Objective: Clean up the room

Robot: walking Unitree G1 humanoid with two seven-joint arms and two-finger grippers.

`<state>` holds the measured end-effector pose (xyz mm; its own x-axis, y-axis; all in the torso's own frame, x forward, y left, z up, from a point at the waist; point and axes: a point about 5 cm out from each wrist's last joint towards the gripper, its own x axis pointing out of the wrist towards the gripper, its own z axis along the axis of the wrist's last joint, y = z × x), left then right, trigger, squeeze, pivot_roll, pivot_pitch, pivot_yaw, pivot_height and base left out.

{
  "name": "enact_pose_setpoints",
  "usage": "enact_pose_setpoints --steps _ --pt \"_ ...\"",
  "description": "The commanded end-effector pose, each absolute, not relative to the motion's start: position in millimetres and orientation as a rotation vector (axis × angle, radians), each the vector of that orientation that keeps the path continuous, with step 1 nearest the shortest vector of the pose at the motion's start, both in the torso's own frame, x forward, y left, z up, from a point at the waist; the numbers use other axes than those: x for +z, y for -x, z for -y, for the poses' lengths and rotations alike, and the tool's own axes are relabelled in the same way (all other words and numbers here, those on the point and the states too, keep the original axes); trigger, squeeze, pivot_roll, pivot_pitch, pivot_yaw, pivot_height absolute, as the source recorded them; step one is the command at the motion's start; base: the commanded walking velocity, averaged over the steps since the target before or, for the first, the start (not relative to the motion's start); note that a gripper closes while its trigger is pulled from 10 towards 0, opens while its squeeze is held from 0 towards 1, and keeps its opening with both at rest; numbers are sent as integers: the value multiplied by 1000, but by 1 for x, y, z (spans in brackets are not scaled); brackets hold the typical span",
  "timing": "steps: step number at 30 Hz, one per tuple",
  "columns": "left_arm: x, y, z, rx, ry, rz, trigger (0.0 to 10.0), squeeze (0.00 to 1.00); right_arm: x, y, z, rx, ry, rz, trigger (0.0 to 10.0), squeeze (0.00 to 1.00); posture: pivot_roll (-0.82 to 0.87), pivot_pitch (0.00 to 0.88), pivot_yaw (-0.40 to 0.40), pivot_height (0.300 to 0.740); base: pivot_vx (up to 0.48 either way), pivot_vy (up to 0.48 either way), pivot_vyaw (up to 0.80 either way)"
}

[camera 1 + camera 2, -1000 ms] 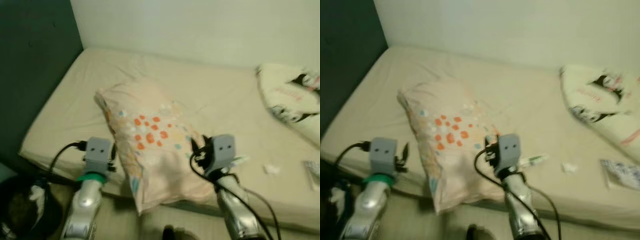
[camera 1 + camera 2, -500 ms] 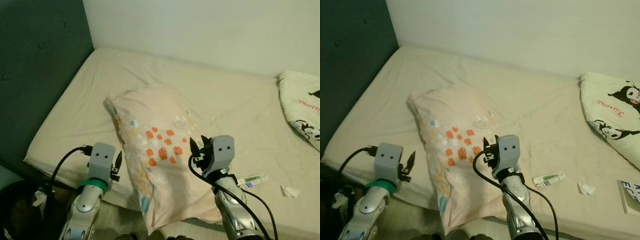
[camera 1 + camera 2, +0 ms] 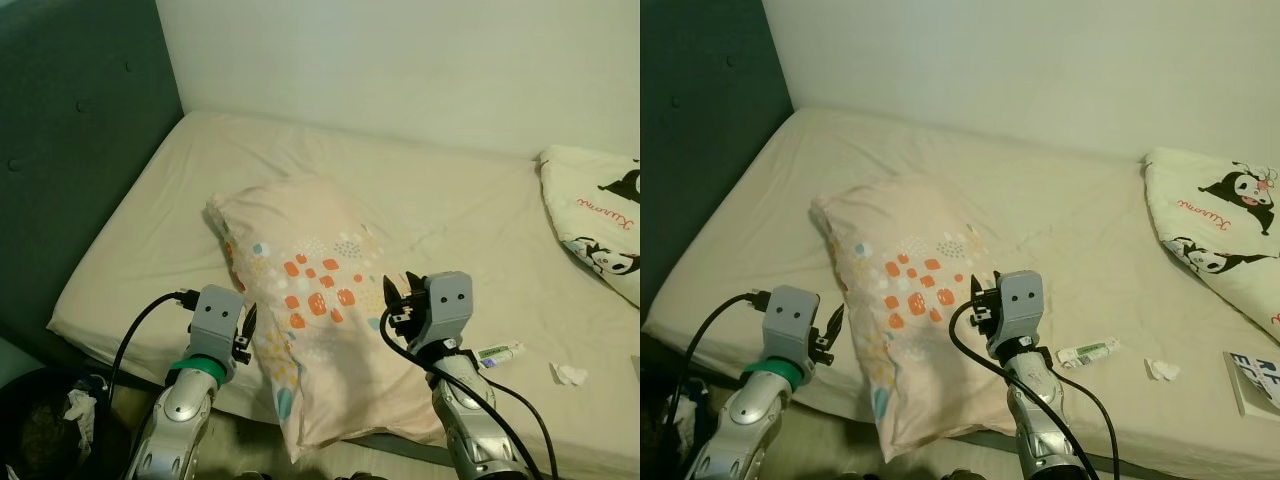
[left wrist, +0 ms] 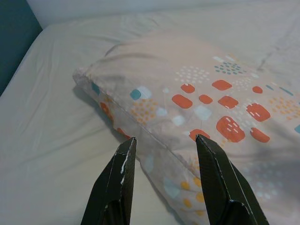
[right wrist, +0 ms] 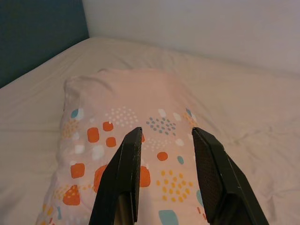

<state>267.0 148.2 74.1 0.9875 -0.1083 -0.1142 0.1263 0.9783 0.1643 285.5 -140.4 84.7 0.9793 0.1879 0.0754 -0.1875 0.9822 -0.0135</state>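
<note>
Pillow [image 3: 310, 300] lies on bed [image 3: 150, 200], long axis running diagonal, near end hanging over front edge. Left gripper [image 4: 161, 147] and right gripper [image 5: 164, 138] flank this near end, fingers apart, holding nothing. Right gripper nearer, over pillow.

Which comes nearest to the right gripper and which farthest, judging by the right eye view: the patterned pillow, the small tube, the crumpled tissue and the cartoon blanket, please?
From the right gripper:
1. Patterned pillow, directly under its fingers, to its left.
2. Small tube, on the sheet just to its right.
3. Crumpled tissue, further right.
4. Cartoon blanket, at the bed's far right.
</note>
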Motion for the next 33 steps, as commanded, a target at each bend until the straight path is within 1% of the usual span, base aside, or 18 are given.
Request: enact_pose_setpoints --steps 1,11,14,19,24,27,29,33 --pt "69 -265 -147 -122 -172 -133 10000 0 77 -283 143 178 3 42 10000 0 -42 68 9 725 0 0 0" --pt "67 -267 -144 -132 -166 -139 10000 0 77 -282 142 177 3 40 10000 0 -43 71 11 675 0 0 0" --pt "66 -268 -143 -129 -135 -156 10000 0 77 -282 142 177 4 39 10000 0 -43 71 11 665 0 0 0" --pt "62 -271 -141 -115 -9 -224 10000 0 77 -282 142 178 6 41 10000 0 -47 77 10 640 0 0 0" --pt "60 -274 -140 -118 26 -255 10000 0 78 -283 142 179 8 42 10000 0 -49 80 13 625 0 0 0" --pt "59 -279 -137 -136 71 -309 10000 0 78 -283 142 179 11 43 10000 0 -51 90 20 605 0 0 0" --pt "62 -283 -137 -129 113 -314 10000 0 79 -284 143 174 13 48 10000 0 -51 92 24 596 0 0 0" --pt "71 -291 -137 -114 198 -317 10000 0 81 -286 144 168 17 56 10000 0 -48 96 28 596 0 0 0"
